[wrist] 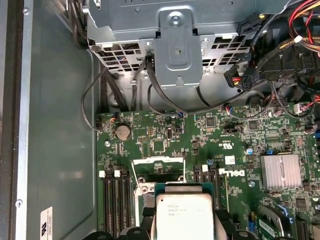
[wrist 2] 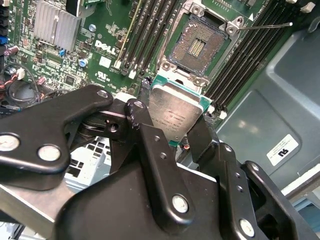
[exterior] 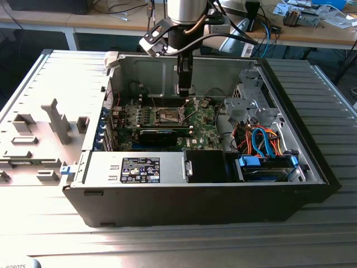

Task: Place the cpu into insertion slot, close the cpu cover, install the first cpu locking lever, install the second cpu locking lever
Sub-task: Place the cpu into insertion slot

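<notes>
Above ribbed metal table point(exterior: 167, 240), gripper point(wrist 2: 172, 131) gripping cpu point(wrist 2: 176, 107)

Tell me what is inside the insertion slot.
The insertion slot holds only its bare contact field, no chip. The cpu, clamped in the fingers, covers part of its near rim.

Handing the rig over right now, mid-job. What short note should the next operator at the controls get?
Gripper: jaws shut on the cpu, held over the motherboard inside the case.
Insertion slot: open, contact field bare; a thin metal lever sticks out from its corner.
Done: cpu is in the grasp.
Left: cpu not seated; nothing closed or locked over the slot.
</notes>
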`<state>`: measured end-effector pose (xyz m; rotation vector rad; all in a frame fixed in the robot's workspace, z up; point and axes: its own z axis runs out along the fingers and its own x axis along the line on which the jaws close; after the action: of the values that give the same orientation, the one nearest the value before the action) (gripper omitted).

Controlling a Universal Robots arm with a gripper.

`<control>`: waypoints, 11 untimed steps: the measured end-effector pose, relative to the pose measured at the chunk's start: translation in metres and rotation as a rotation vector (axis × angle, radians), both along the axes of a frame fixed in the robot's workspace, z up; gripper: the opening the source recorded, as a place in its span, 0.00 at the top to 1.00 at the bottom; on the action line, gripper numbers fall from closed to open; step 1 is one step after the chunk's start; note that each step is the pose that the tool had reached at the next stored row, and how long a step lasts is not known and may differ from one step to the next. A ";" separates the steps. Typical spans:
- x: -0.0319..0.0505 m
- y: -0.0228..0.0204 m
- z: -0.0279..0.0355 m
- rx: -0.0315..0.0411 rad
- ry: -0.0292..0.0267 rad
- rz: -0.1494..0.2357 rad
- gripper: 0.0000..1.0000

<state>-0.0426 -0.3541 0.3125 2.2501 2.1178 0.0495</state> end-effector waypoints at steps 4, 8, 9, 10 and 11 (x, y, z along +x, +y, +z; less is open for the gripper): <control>0.0000 0.0000 -0.0002 0.0001 0.0000 -0.008 0.46; 0.0000 0.0000 -0.0005 0.0000 0.0000 -0.018 0.46; 0.0000 0.0000 -0.0006 0.0001 0.0000 -0.020 0.46; 0.0000 0.0000 -0.0006 0.0000 0.0000 -0.022 0.46; 0.0000 0.0000 -0.0007 0.0000 0.0000 -0.024 0.46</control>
<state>-0.0426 -0.3541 0.3118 2.2753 2.0902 0.0485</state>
